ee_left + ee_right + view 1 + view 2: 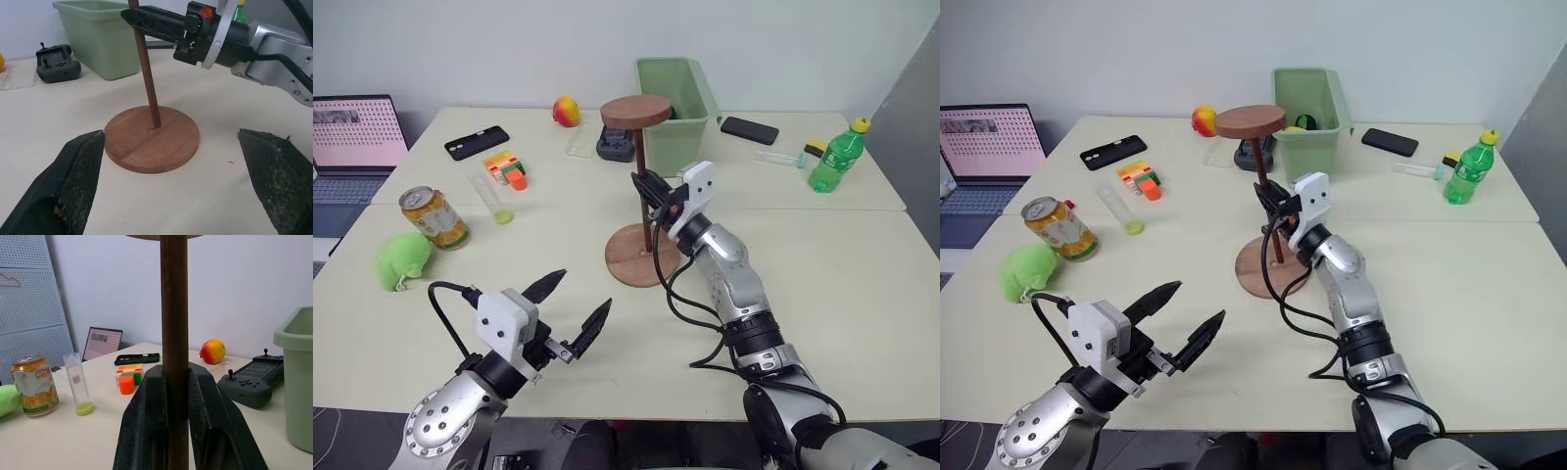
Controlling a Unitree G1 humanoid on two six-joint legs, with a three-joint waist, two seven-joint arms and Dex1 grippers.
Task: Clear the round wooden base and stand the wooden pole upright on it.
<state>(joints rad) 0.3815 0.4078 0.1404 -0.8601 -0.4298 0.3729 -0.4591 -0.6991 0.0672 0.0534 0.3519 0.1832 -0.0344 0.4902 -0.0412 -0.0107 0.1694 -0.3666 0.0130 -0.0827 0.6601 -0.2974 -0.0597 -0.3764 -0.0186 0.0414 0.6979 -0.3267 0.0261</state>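
Note:
The round wooden base (pixel 626 266) lies flat mid-table, with nothing on it but the pole. The wooden pole (pixel 645 155) stands upright on it, disc end (pixel 636 111) on top. Its lower tip meets the base (pixel 146 147) right beside the small centre hole. My right gripper (pixel 649 191) is shut on the pole partway up the rod; in the right wrist view the rod (pixel 173 308) sits pinched between both fingers (pixel 144 421). My left gripper (pixel 579 294) hangs open near the table's front edge, left of the base, holding nothing.
A green bin (pixel 677 93) and a dark game controller (pixel 617 147) stand behind the base. To the left are a drink can (pixel 433 217), a green plush (pixel 403 258), a tube (pixel 492 199), coloured blocks (pixel 506 168) and a phone (pixel 477 142). A green bottle (pixel 835 157) stands far right.

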